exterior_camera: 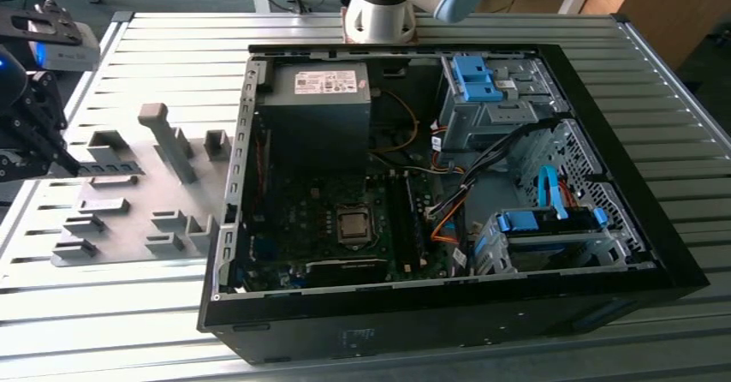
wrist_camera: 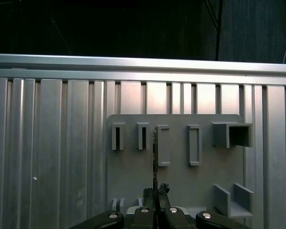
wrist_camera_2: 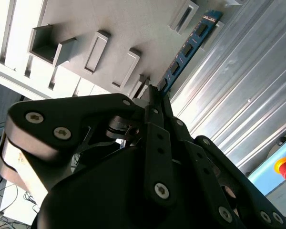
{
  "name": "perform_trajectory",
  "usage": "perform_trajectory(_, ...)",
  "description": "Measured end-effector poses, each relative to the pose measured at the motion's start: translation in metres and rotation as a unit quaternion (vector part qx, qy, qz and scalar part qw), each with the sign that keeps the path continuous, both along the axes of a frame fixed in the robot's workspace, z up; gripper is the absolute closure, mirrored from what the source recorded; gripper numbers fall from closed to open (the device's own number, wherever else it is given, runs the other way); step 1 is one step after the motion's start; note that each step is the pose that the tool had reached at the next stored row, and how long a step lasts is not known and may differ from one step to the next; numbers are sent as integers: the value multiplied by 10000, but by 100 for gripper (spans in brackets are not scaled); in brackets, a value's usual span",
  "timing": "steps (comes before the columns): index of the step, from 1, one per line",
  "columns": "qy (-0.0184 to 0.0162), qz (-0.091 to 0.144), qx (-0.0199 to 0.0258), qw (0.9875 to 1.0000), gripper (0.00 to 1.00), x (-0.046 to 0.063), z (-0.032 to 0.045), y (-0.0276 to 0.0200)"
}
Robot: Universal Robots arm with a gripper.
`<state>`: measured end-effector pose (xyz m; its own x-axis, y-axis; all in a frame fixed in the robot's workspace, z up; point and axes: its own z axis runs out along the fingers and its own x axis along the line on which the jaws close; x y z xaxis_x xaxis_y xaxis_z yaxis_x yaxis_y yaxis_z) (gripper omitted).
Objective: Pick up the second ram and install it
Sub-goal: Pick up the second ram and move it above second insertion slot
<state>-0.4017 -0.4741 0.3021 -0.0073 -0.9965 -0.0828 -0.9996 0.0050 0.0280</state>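
second ram point(wrist_camera_2: 188, 47) gripped over grey fixture plate point(wrist_camera: 133, 176)
gripper point(wrist_camera_2: 157, 90) clamped shut on its end; white label point(exterior_camera: 325, 82) on power supply point(exterior_camera: 314, 121).

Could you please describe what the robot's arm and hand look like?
The arm is a silver-grey tube with a pale blue joint cap. The hand is matte black, built of flat, rounded link plates pinned with silver screws and tapering to a narrow tip. In the exterior view a blue light glows on its black body.
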Motion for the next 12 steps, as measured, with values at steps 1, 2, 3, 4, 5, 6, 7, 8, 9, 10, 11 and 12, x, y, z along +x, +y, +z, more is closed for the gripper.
perform_trajectory(1,0,0,0,10000,86,0,6,0)
perform_trajectory(2,0,0,0,10000,86,0,11,0)
perform_trajectory(3,0,0,0,10000,86,0,16,0)
perform_trajectory(4,0,0,0,10000,86,0,22,0)
perform_trajectory(5,0,0,0,10000,86,0,27,0)
perform_trajectory(6,-1,0,0,10000,86,0,32,0)
perform_trajectory(7,-1,0,1,10000,86,0,37,0)
perform_trajectory(8,0,0,0,10000,86,0,43,0)
perform_trajectory(9,0,0,0,10000,86,0,48,0)
perform_trajectory(10,0,0,0,10000,86,0,52,0)
perform_trajectory(11,0,0,0,10000,86,0,57,0)
perform_trajectory(12,0,0,0,10000,86,0,63,0)
